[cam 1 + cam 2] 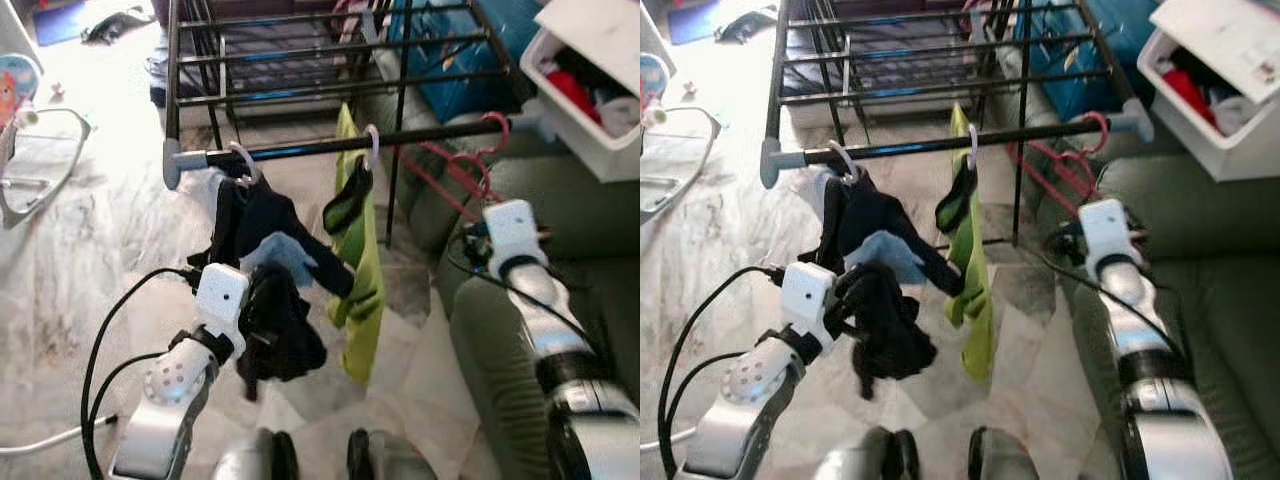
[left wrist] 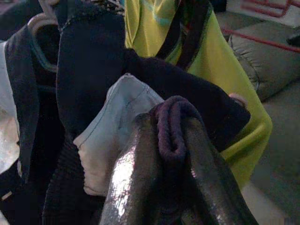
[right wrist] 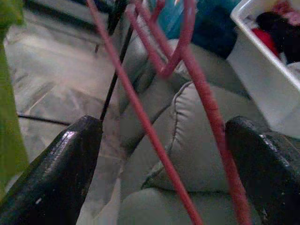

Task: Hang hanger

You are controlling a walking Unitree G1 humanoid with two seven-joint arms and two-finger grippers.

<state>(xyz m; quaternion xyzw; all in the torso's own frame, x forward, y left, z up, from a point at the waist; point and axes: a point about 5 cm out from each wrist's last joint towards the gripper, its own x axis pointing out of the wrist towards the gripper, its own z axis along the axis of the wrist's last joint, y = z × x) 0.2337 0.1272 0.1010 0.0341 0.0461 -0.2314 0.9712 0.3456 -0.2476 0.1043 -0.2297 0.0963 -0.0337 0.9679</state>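
Observation:
A red hanger (image 1: pixel 470 165) hangs by its hook from the right end of the drying rack's front rail (image 1: pixel 300 148). My right gripper (image 3: pixel 164 123) is at the hanger's lower part, open, and the red wires (image 3: pixel 206 108) run between its fingers (image 3: pixel 61 173) without being pinched. To the left, a white hanger (image 1: pixel 243 160) carries a dark garment (image 1: pixel 262 225), and a green garment (image 1: pixel 365 290) hangs mid-rail. My left gripper (image 2: pixel 171 136) is shut on a fold of the dark garment below the rail.
A grey-green sofa (image 1: pixel 590 230) stands at the right, close to my right arm, with a white bin of clothes (image 1: pixel 590 90) on it. A blue bag (image 1: pixel 450 50) lies behind the rack. A black cable (image 1: pixel 100 340) loops over the marble floor at the left.

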